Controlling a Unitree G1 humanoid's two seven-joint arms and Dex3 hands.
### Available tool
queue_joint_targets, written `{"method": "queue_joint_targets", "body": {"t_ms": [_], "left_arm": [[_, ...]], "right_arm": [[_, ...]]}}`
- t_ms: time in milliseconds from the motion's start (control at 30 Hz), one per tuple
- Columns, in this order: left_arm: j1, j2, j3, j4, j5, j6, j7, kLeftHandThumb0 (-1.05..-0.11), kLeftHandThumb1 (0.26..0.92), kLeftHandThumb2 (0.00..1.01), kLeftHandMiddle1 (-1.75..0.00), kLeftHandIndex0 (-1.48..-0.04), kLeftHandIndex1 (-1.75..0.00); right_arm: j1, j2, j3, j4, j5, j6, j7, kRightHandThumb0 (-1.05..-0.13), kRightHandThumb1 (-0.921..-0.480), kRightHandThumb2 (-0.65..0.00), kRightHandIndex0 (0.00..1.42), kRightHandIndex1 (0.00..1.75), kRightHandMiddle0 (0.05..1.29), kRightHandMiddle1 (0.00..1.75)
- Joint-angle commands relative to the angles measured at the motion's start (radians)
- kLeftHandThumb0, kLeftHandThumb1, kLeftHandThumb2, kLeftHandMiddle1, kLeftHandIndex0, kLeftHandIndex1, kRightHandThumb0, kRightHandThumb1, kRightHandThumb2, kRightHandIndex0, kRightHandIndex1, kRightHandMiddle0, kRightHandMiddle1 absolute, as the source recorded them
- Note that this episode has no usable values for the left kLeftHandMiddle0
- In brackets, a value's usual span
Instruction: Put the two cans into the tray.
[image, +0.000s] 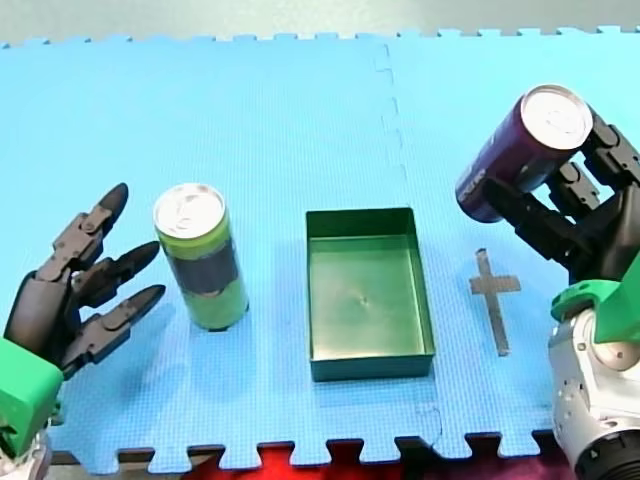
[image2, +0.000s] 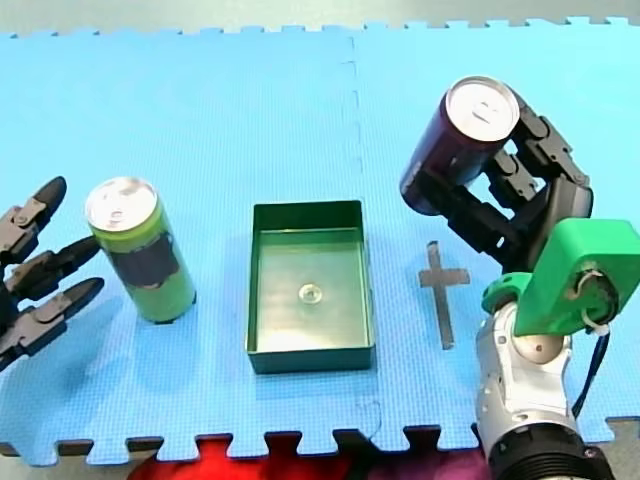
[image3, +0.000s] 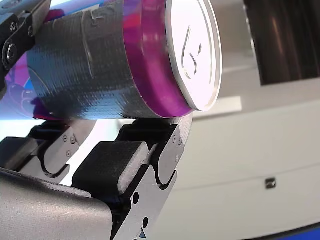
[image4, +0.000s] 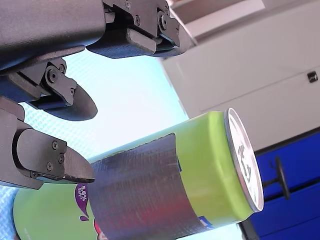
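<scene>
Fingers (image: 540, 225) of the right hand (image: 580, 200) clench the tilted purple aluminium can (image: 520, 150) aloft right of the green rectangular tray (image: 360, 213), seemingly for carrying over; the empty left hand (image: 85, 290) flanks the upright lime-green can (image: 205, 265).

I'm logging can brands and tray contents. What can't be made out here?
Purple can brand: grey tape covers it in the first wrist view; right hand fingers cross it in head views.
Green can brand: tape band hides it; second wrist view's edge cuts the print.
Spot on tray floor: too small in head views to tell dent from object.
Left hand, beside green can: partly cut by second head view's edge.
</scene>
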Motion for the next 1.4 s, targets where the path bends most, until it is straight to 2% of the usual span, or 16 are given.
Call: {"method": "queue_joint_targets", "body": {"t_ms": [0, 100, 233, 300, 400, 533, 633, 700, 800, 933, 1000, 1067, 1233, 1300, 1367], "left_arm": [[-0.001, 0.008, -0.007, -0.007, 0.013, 0.014, 0.016, -1.048, 0.921, 0.14, 0.0, -0.28, 0.0], [0.001, 0.008, -0.011, -0.014, 0.021, 0.018, 0.025, -1.048, 0.921, 0.14, 0.0, -0.28, 0.0], [0.005, 0.005, -0.017, -0.029, 0.034, 0.025, 0.046, -1.048, 0.921, 0.15, 0.0, -0.28, 0.0], [0.009, 0.002, -0.018, -0.037, 0.038, 0.03, 0.055, -1.048, 0.921, 0.15, 0.0, -0.28, 0.0], [0.013, -0.002, -0.022, -0.046, 0.041, 0.034, 0.067, -1.048, 0.921, 0.15, -0.01, -0.28, 0.0], [0.02, -0.006, -0.025, -0.059, 0.038, 0.039, 0.073, -1.048, 0.921, 0.15, -0.01, -0.29, 0.0], [0.025, -0.007, -0.027, -0.068, 0.035, 0.044, 0.071, -1.048, 0.921, 0.15, -0.01, -0.29, 0.0], [0.028, -0.009, -0.027, -0.074, 0.032, 0.046, 0.068, -1.048, 0.921, 0.15, -0.01, -0.29, 0.0], [0.034, -0.012, -0.029, -0.084, 0.029, 0.049, 0.066, -1.048, 0.921, 0.14, -0.01, -0.29, 0.0], [0.043, -0.016, -0.033, -0.098, 0.03, 0.052, 0.068, -1.048, 0.921, 0.14, 0.0, -0.29, 0.0], [0.047, -0.017, -0.035, -0.106, 0.032, 0.054, 0.071, -1.048, 0.921, 0.14, 0.0, -0.29, 0.0], [0.05, -0.018, -0.036, -0.113, 0.034, 0.056, 0.073, -1.048, 0.921, 0.14, 0.0, -0.29, 0.0], [0.058, -0.021, -0.041, -0.127, 0.039, 0.059, 0.082, -1.048, 0.921, 0.13, 0.0, -0.29, 0.0], [0.062, -0.022, -0.042, -0.133, 0.041, 0.06, 0.087, -1.048, 0.921, 0.13, 0.0, -0.29, 0.0], [0.067, -0.023, -0.043, -0.143, 0.043, 0.061, 0.091, -1.048, 0.921, 0.13, 0.0, -0.29, 0.0]], "right_arm": [[0.001, 0.004, 0.013, -0.091, -0.008, 0.015, 0.014, -0.336, -0.762, 0.0, 1.32, 0.0, 1.17, 0.0], [0.009, 0.011, 0.03, -0.143, -0.035, 0.048, 0.005, -0.336, -0.761, 0.0, 1.33, 0.0, 1.17, 0.0], [0.032, 0.026, 0.06, -0.228, -0.081, 0.127, -0.023, -0.339, -0.758, 0.0, 1.33, 0.0, 1.17, 0.0], [0.04, 0.037, 0.073, -0.26, -0.099, 0.163, -0.033, -0.342, -0.757, 0.0, 1.33, 0.0, 1.17, 0.0], [0.05, 0.047, 0.086, -0.291, -0.112, 0.203, -0.038, -0.345, -0.756, 0.0, 1.33, 0.0, 1.17, 0.0], [0.059, 0.058, 0.101, -0.317, -0.125, 0.24, -0.04, -0.344, -0.757, 0.0, 1.33, 0.0, 1.18, 0.0], [0.056, 0.071, 0.115, -0.326, -0.146, 0.26, -0.054, -0.344, -0.759, -0.001, 1.33, 0.0, 1.18, 0.0], [0.053, 0.083, 0.127, -0.323, -0.161, 0.268, -0.065, -0.344, -0.76, -0.001, 1.34, 0.0, 1.19, 0.0], [0.047, 0.099, 0.142, -0.3, -0.179, 0.265, -0.076, -0.346, -0.761, -0.001, 1.34, 0.0, 1.19, 0.0], [0.041, 0.103, 0.156, -0.277, -0.189, 0.262, -0.07, -0.349, -0.762, -0.001, 1.34, 0.0, 1.19, 0.0], [0.043, 0.107, 0.166, -0.285, -0.191, 0.28, -0.064, -0.351, -0.762, -0.001, 1.34, 0.0, 1.18, 0.0], [0.045, 0.11, 0.177, -0.294, -0.198, 0.308, -0.065, -0.355, -0.761, 0.0, 1.33, 0.0, 1.17, 0.0], [0.039, 0.132, 0.202, -0.292, -0.213, 0.353, -0.083, -0.368, -0.762, 0.0, 1.33, 0.0, 1.17, 0.0], [0.038, 0.136, 0.207, -0.283, -0.214, 0.36, -0.088, -0.372, -0.763, -0.001, 1.32, 0.0, 1.17, 0.0], [0.035, 0.139, 0.209, -0.262, -0.209, 0.352, -0.09, -0.359, -0.761, -0.001, 1.32, 0.0, 1.17, 0.0]]}}
